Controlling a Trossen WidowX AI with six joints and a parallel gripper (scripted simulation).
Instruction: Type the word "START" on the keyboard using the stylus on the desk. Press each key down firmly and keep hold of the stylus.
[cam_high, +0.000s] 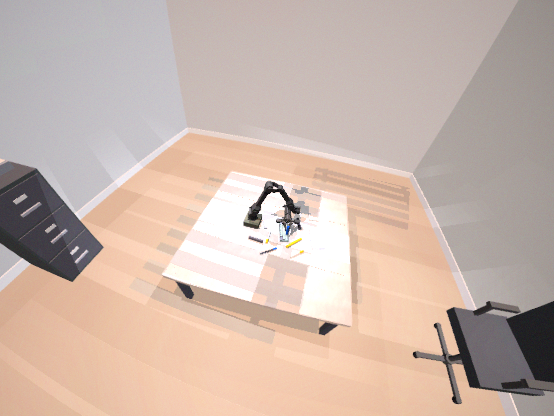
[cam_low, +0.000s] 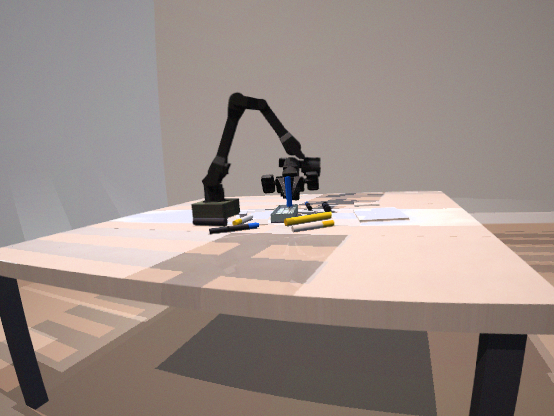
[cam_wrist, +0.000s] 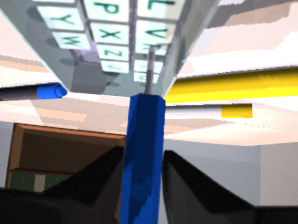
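Observation:
My gripper (cam_wrist: 143, 157) (cam_low: 290, 186) (cam_high: 290, 218) is shut on the blue stylus (cam_wrist: 144, 150) (cam_low: 288, 192), which points straight down. Its thin grey tip (cam_wrist: 149, 70) is over the keys of the small grey keyboard (cam_wrist: 95, 75) (cam_low: 283, 213) (cam_high: 285, 233). The tip is at the key just under the V key (cam_wrist: 157, 32). In the wrist view the keys X (cam_wrist: 112, 35), P and Y also show. I cannot tell whether the tip presses a key.
A yellow marker (cam_wrist: 235, 85) (cam_low: 308, 218) and a white pen with a yellow cap (cam_wrist: 235, 111) (cam_low: 313, 225) lie beside the keyboard. A black pen with a blue cap (cam_wrist: 47, 91) (cam_low: 234, 228) lies on the other side. The arm's base (cam_low: 215, 209) stands left; white paper (cam_low: 381, 214) lies right.

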